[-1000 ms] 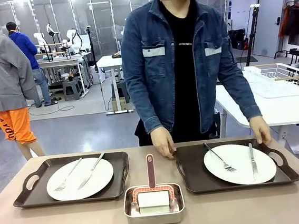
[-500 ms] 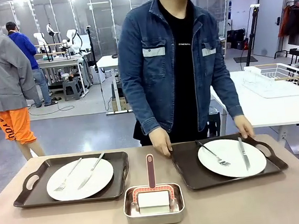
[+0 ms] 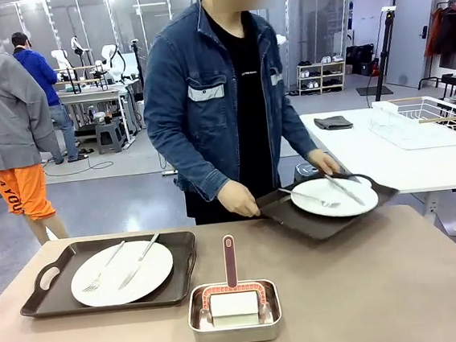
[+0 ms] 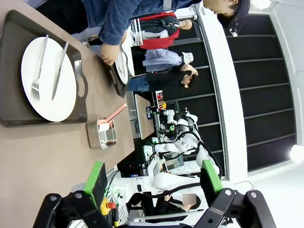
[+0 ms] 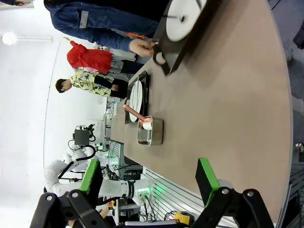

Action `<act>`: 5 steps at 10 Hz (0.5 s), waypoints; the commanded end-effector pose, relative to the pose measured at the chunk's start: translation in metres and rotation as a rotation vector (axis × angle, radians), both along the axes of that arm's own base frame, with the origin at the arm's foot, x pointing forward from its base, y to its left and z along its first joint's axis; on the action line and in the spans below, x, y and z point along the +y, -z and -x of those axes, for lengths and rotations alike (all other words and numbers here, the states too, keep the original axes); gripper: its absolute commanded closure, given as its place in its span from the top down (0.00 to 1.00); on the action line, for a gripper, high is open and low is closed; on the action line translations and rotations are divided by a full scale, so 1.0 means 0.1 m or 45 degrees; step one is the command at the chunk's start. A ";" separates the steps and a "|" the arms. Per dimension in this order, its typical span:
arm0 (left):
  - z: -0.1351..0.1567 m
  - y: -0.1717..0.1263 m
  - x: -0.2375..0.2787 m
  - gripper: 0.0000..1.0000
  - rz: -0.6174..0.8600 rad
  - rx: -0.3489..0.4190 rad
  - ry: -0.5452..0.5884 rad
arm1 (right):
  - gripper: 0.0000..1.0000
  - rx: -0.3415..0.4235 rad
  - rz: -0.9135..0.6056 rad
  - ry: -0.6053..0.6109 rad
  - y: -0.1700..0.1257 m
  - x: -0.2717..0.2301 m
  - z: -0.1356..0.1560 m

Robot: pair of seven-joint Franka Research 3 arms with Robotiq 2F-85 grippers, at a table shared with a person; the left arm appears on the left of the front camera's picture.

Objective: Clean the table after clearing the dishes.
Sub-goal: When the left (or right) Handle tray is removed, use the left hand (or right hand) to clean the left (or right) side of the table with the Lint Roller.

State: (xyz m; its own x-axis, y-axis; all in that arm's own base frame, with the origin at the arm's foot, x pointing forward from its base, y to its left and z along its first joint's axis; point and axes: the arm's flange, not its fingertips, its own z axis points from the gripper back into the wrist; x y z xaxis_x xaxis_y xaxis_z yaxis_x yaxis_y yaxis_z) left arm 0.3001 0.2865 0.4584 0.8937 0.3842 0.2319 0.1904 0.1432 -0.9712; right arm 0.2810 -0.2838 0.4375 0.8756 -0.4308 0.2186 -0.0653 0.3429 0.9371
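- I see the tan table [image 3: 417,290] spanning my front view, with a person [image 3: 227,82] in a denim jacket standing at its far side.
- On the left part of the table lies the left tray [image 3: 182,264], dark brown and flat, with a handle at each end.
- A white plate [image 3: 121,272] sits in that tray, with a fork [image 3: 104,268] and a knife [image 3: 138,260] lying side by side on it, slanted.
- The right tray [image 3: 302,222] is in the person's grip, lifted and tilted over the table's far right edge.
- One hand [image 3: 237,199] is at that tray's left end and the other hand [image 3: 324,162] at its far right side.
- It carries a second plate [image 3: 323,198], with a second fork [image 3: 311,199] and a second knife [image 3: 344,190] on top.
- Near me, at the middle of the table, stands a steel pan [image 3: 237,337]. In it rests a white pad [image 3: 233,304] with a pink handle [image 3: 230,261] pointing to the far side.
- At the far right, apart from my table, stands a white table [image 3: 421,164] with a wire basket [image 3: 428,111] and a dark cloth [image 3: 333,123] on it.
- The left jaws stand wide apart with nothing between them. In the left wrist view their green pads [image 4: 97,178] are well apart from the left tray and the pan.
- The right jaws also stand wide apart and hold nothing. In the right wrist view their green pads [image 5: 90,176] are well apart from the pan and the lifted tray.
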 end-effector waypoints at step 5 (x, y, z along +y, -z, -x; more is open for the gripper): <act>0.04 -0.01 0.00 1.00 0.006 -0.002 0.012 | 1.00 -0.209 0.422 -0.291 -0.51 0.60 -0.36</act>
